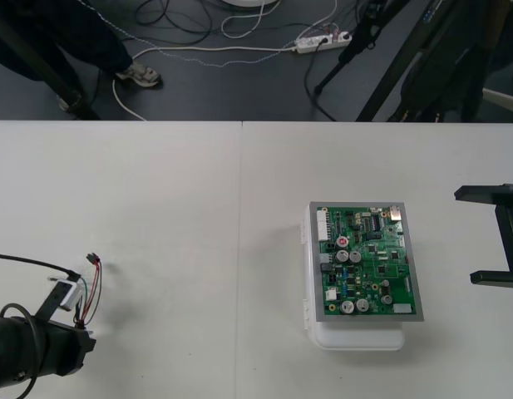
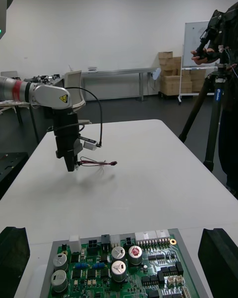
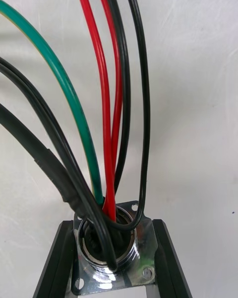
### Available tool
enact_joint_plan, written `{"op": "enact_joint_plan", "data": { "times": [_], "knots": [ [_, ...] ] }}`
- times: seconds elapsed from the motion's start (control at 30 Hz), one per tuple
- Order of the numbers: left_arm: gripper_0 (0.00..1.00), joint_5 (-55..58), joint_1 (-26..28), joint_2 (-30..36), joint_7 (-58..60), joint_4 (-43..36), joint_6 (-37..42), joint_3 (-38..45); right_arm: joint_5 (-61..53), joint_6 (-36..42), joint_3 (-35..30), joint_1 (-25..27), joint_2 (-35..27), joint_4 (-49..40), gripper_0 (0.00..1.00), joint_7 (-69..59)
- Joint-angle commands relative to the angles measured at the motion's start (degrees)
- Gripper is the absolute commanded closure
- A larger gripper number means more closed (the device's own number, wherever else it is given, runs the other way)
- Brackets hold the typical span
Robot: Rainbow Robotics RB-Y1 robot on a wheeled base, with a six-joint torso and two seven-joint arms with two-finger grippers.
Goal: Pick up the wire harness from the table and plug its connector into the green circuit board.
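My left gripper (image 3: 113, 258) is shut on the harness's round metal socket (image 3: 111, 246), its black fingers (image 3: 54, 260) pressing on the flange from both sides. Red, green and black wires (image 3: 106, 104) rise out of the socket. In the front view the left gripper (image 1: 73, 320) is at the table's near left; the wires (image 1: 90, 291) run from it to the small black plug (image 1: 93, 259). The right wrist view shows the harness (image 2: 96, 163) held a little above the table. The green circuit board (image 1: 368, 262) lies on its white base (image 1: 360, 339) right of centre. My right gripper (image 1: 489, 237) waits open at the right edge.
A seam (image 1: 241, 249) runs down the middle of the pale table between harness and board. Bare tabletop lies around the board on all sides. Cables and tripod legs are on the dark floor (image 1: 256, 75) beyond the far edge.
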Motion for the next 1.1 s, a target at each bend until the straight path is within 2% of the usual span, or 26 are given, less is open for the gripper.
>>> {"op": "enact_joint_plan", "data": {
  "times": [0.03, 0.57, 0.87, 1.1],
  "knots": [
    [1.0, 4.7, -2.8, 3.6, -6.3, -2.7, -5.2, 4.0, 0.1, -0.4, -0.2, -0.7, 0.1, -0.3, 0.0, 0.6],
    [1.0, 18.1, -5.3, 7.4, -7.9, -7.8, -15.5, 14.9, 0.1, -0.4, -0.2, -0.7, 0.1, -0.3, 0.0, 1.3],
    [1.0, 28.4, -6.1, 12.9, -9.2, -7.8, -16.4, 18.7, 0.1, -0.4, -0.2, -0.7, 0.0, -0.3, 0.0, 2.1],
    [1.0, 35.7, -9.2, 15.8, -10.5, -7.8, -16.7, 22.4, -0.2, -0.4, -0.3, -0.5, 0.1, -0.4, 0.0, 2.5]
  ]
}}
